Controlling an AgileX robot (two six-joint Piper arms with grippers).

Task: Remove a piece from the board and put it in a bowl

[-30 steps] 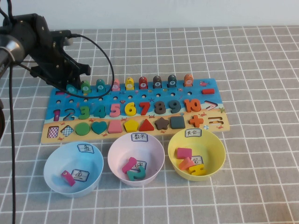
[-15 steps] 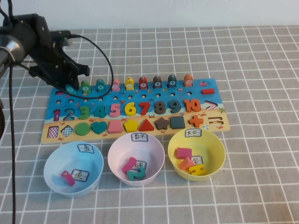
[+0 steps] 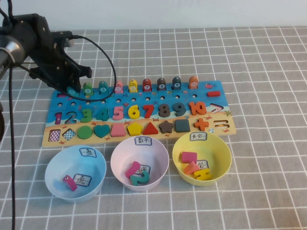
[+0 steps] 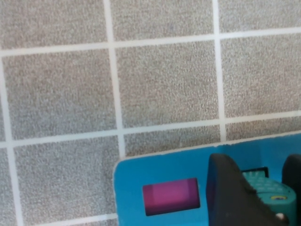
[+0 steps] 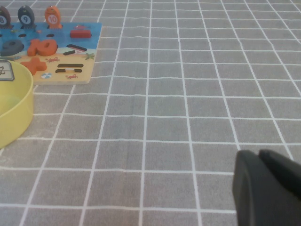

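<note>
Over the board's (image 3: 144, 112) far left corner, I have the left gripper (image 3: 72, 88) down on the teal fish (image 3: 73, 90). From the high camera I see only a sliver of teal under the black fingers. My left wrist camera shows what that view hides: the fish (image 4: 268, 190) sits between the two dark fingers (image 4: 233, 193), which pinch it, just beside a magenta slot (image 4: 170, 195) in the blue corner (image 4: 141, 188). The blue bowl (image 3: 55, 184) waits near the board's front left, holding a pink fish (image 3: 70, 182). Only the right wrist camera catches the right gripper (image 5: 265, 188), pressed together over bare tablecloth (image 5: 188, 117), well apart from the yellow bowl (image 5: 19, 113).
</note>
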